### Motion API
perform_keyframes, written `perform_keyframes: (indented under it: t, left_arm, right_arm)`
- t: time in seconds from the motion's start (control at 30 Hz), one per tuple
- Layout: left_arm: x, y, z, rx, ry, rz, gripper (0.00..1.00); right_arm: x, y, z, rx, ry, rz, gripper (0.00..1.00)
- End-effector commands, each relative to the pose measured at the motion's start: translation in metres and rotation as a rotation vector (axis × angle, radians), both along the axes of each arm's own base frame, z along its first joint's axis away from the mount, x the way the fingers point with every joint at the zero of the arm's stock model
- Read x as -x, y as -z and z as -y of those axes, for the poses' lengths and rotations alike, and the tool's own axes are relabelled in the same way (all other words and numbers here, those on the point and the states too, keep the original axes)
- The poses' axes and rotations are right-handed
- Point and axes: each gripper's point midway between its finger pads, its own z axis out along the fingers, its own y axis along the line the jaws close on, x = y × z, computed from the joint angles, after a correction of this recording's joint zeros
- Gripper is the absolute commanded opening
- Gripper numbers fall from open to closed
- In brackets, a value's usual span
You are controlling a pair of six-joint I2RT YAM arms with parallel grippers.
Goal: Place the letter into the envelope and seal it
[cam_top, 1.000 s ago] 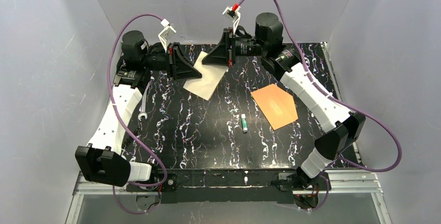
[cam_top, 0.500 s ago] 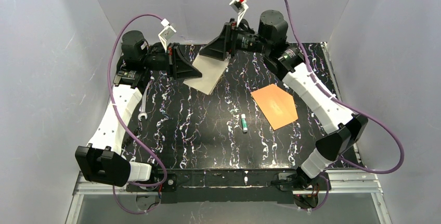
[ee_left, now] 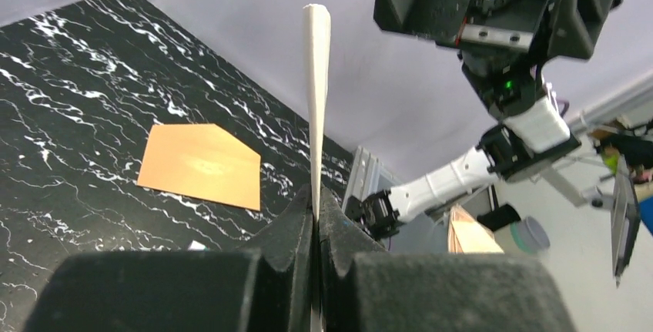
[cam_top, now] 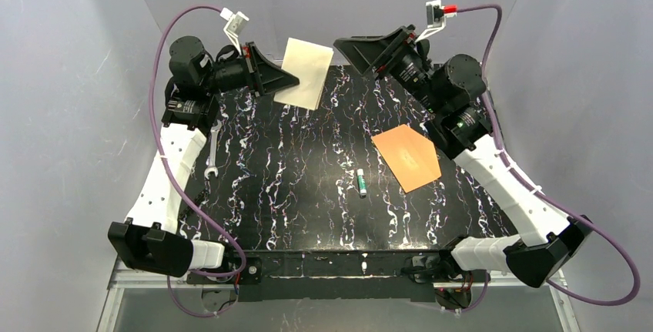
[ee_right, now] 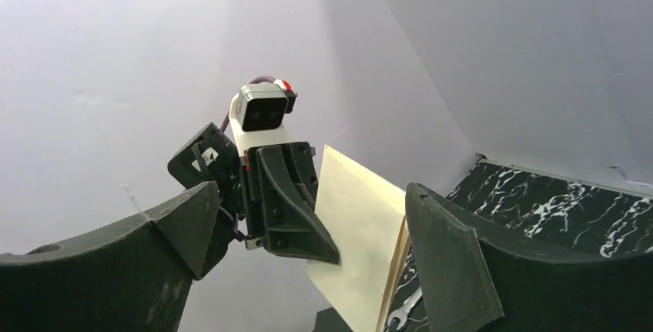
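Since a second ago the right end effector (cam_top: 346, 45) has let go of the letter (cam_top: 306, 70) and drawn back up and to the right, its jaws now spread wide; the left end effector (cam_top: 293, 81) has pressed together on the sheet's left edge and raised it above the far part of the desk (cam_top: 293, 201).

From the top camera the letter hangs in the air between the two end effectors, apart from the right one; the envelope (cam_top: 406, 156) lies flat on the right half of the desk, flap open; a glue stick (cam_top: 361, 182) lies just left of it; a wrench (cam_top: 212, 152) lies by the left arm.

From the left wrist the letter (ee_left: 316, 93) shows edge-on, standing upright out of the tightly pinching fingers (ee_left: 296, 220); the envelope (ee_left: 202, 166) lies on the desk to the left beyond it; the right end effector (ee_left: 493, 5) hangs high on the right.

From the right wrist its own fingers (ee_right: 454, 259) stand well apart with nothing between them; past them the left end effector (ee_right: 308, 243) pinches the pale letter (ee_right: 362, 228) at its edge; the wrench (ee_right: 402, 313) shows below.
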Motion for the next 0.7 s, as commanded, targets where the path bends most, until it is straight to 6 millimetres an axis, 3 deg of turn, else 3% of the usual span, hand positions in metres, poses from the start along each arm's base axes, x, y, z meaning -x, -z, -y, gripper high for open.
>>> perform_keyframes:
  t: [0.0,0.03,0.13,0.3,0.47,0.57,0.67]
  left_arm:
    - [-0.004,-0.034,-0.005,0.063,-0.128,0.005,0.0]
    - [-0.007,-0.032,-0.006,0.06,-0.15,0.008,0.0]
    - [-0.02,-0.016,-0.013,0.028,-0.247,-0.008,0.0]
    - [-0.028,0.037,-0.026,-0.071,-0.352,-0.096,0.0]
    - [-0.021,0.062,-0.028,-0.124,-0.342,-0.129,0.0]
    - [-0.019,0.076,-0.029,-0.152,-0.344,-0.163,0.0]
    - [-0.018,0.09,-0.026,-0.143,-0.327,-0.2,0.0]
  right_arm:
    - [-0.013,0.008,-0.003,-0.041,0.016,-0.079,0.98]
    - [-0.021,0.016,-0.001,-0.002,0.062,-0.109,0.96]
    - [-0.057,0.083,0.028,0.24,0.32,-0.307,0.91]
    - [-0.093,0.202,0.116,0.556,0.626,-0.607,0.87]
    - [-0.097,0.312,0.198,0.724,0.645,-0.923,0.82]
    - [-0.093,0.353,0.247,0.81,0.718,-1.032,0.87]
    - [-0.093,0.389,0.272,0.822,0.706,-1.107,0.89]
